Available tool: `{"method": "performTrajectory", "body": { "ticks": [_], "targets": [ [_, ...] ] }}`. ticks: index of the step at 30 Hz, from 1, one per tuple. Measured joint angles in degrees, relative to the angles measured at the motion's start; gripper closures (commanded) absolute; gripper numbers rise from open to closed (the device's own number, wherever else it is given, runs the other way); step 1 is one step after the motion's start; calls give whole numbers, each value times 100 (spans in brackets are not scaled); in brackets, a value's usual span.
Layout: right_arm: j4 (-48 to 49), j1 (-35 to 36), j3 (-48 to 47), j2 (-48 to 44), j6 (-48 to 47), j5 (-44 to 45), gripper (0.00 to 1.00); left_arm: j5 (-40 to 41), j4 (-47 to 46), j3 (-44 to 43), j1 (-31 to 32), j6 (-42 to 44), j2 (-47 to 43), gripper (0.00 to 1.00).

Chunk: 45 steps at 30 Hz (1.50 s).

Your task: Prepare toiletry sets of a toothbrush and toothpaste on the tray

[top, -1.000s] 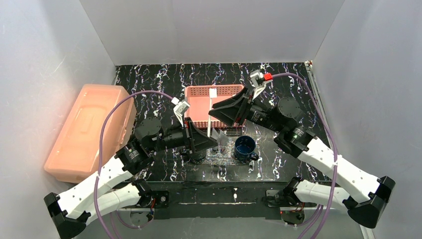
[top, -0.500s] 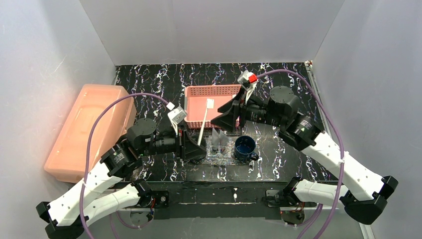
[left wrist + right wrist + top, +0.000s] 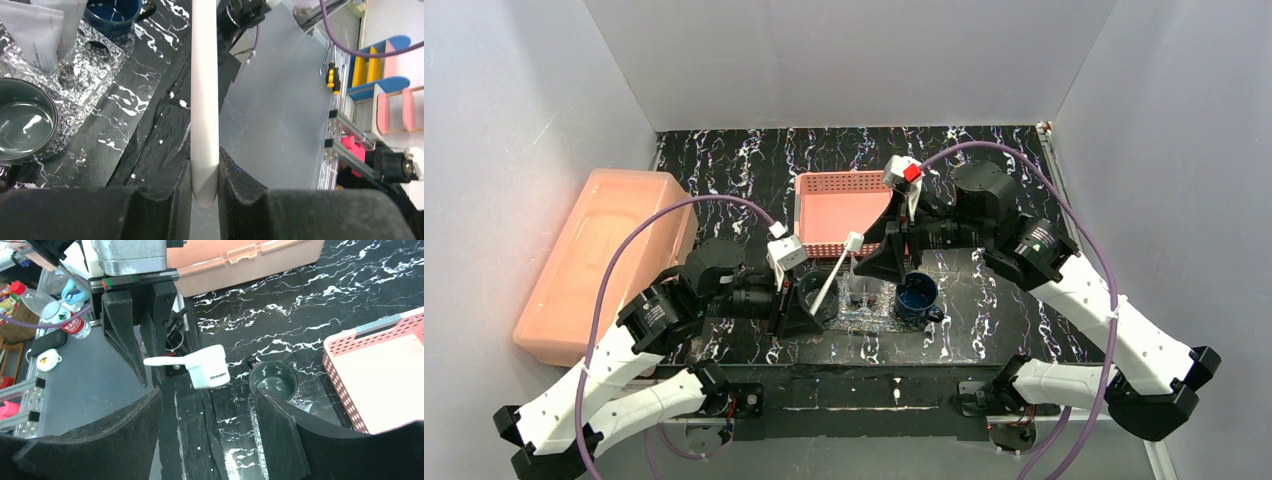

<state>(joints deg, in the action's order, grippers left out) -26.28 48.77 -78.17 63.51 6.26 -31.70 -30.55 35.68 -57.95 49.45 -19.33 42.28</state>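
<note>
My left gripper is shut on the lower end of the white toothbrush. The brush slants up to the right over a grey cup on the glittery tray. In the left wrist view the handle runs straight up from the closed jaws. My right gripper is open and empty, just right of the brush head, which shows ahead of its jaws. Toothpaste tubes stand on the tray between the grey cup and a blue cup.
A pink perforated basket stands behind the tray. A big salmon plastic box lies at the left. White walls close in the black marbled table on three sides. The tray, grey cup and blue cup show in the left wrist view.
My left gripper has drawn back to the left with the toothbrush, which has tilted and dropped from over the basket to over the grey cup. My right gripper has moved nearer.
</note>
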Motion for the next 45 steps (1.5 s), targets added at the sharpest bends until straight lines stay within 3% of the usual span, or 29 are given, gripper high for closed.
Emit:
{"method": "performTrajectory", "body": {
  "ticks": [11, 25, 29, 34, 45],
  "targets": [
    [-470, -2, -247, 173, -400, -678, 29, -400, 944, -188, 0, 787, 251, 100],
    [-520, -2, -258, 214, -402, -1567, 38, -782, 1309, -216, 0, 1193, 264, 100],
    [-459, -2, -216, 247, -352, -1770, 46, -857, 1394, -216, 0, 1274, 269, 100],
    [-293, -4, -11, 262, -260, -1958, 49, -931, 1456, -223, 0, 1340, 275, 100],
    [-195, -9, 201, 299, -203, -2079, 74, -981, 1539, -254, 4, 1427, 302, 100]
  ]
}}
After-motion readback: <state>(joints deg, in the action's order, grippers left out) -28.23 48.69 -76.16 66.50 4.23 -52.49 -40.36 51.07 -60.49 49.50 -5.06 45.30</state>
